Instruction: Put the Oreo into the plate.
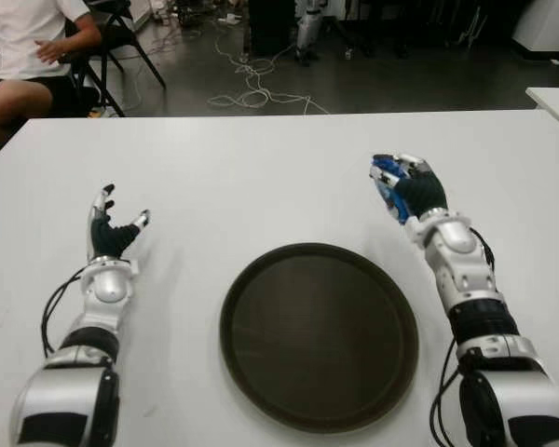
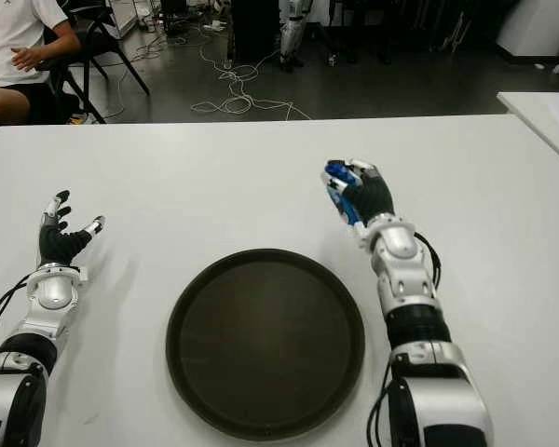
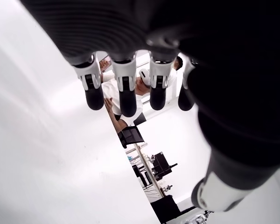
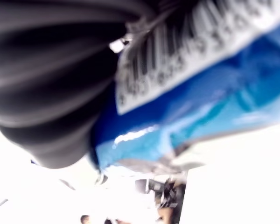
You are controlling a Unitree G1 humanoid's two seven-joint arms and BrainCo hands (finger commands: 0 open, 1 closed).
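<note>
Right hand (image 1: 408,191), right of centre, has its fingers closed round the blue Oreo pack (image 1: 385,182); the plate (image 1: 319,335) below awaits. Left hand (image 1: 112,233) idle, fingers spread.

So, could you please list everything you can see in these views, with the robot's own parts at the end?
Oreo pack: one, blue, held in the right hand, beyond the plate's far right edge.
Plate: one, dark brown, round, on the table near the front, between the two arms; nothing in it.
Table: one, white, fills most of the view.
Second table: one, white, corner at far right.
Cables: a loose tangle, pale, on the dark floor beyond the table.
Chair: one, black, far left.
Person: one, white shirt, seated at far left.
Left hand: fingers spread, holding nothing, left of the plate.
Right hand: closed on the Oreo pack.
</note>
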